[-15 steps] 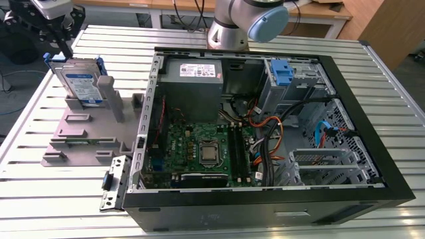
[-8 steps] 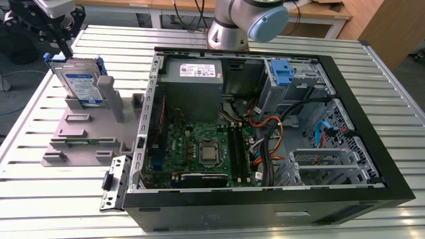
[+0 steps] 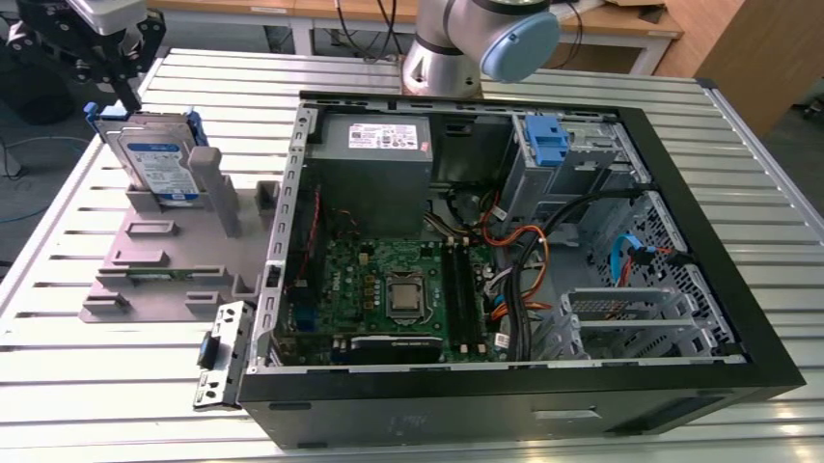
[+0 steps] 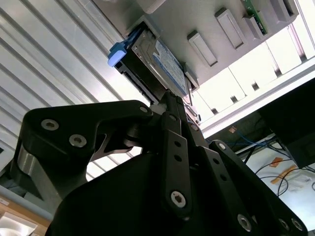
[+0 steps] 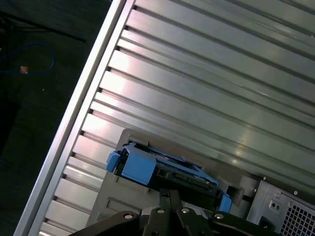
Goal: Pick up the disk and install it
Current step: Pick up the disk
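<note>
Fingers (image 4: 172, 113) pressed together, just above disk (image 4: 166, 61)

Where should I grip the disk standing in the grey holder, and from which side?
I'd take the disk by its free upper edge, pinching across its thin body, coming straight down from above. It stands upright on edge, its lower part seated in the grey holder and a grey post in front of its labelled face. The gripper hangs just above it.

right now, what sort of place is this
Probably a robotics lab workbench: a robot arm stands at a slatted metal table, where an open computer case lies beside a disk propped in a grey holder.
</note>
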